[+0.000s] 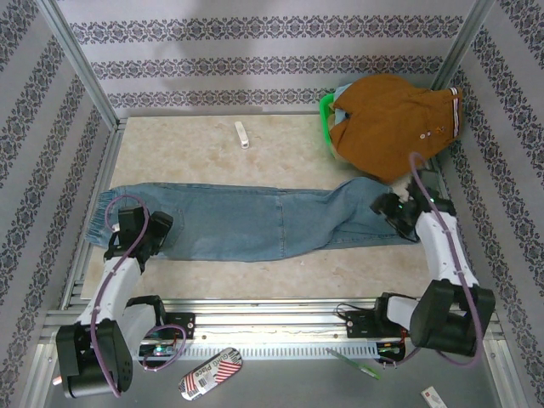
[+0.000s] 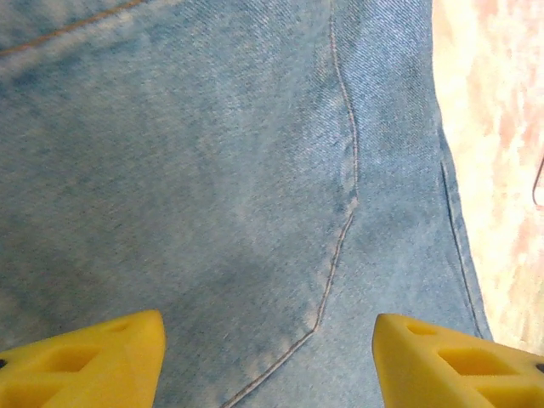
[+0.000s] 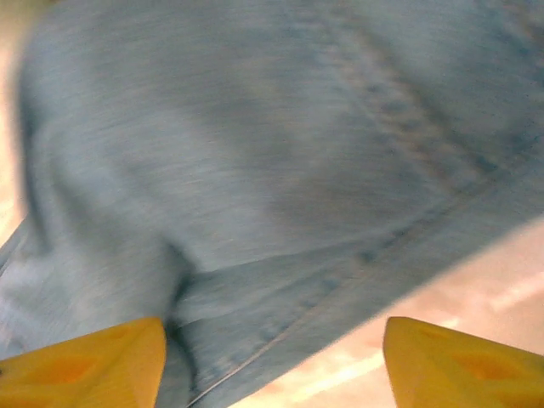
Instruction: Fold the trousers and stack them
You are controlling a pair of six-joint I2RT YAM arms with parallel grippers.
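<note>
The trousers are faded light-blue jeans lying flat in one long strip across the table, gathered waistband at the left and leg ends at the right. My left gripper hovers over the waist end. In the left wrist view it is open, its yellow fingertips wide apart above smooth denim crossed by a curved seam. My right gripper sits over the leg ends. It is open, and blurred denim with a stitched edge lies beneath the yellow fingertips.
A brown garment lies heaped over a green basket at the back right corner. A small white object rests on the table behind the jeans. A can and a pen lie on the grey surface in front of the rail.
</note>
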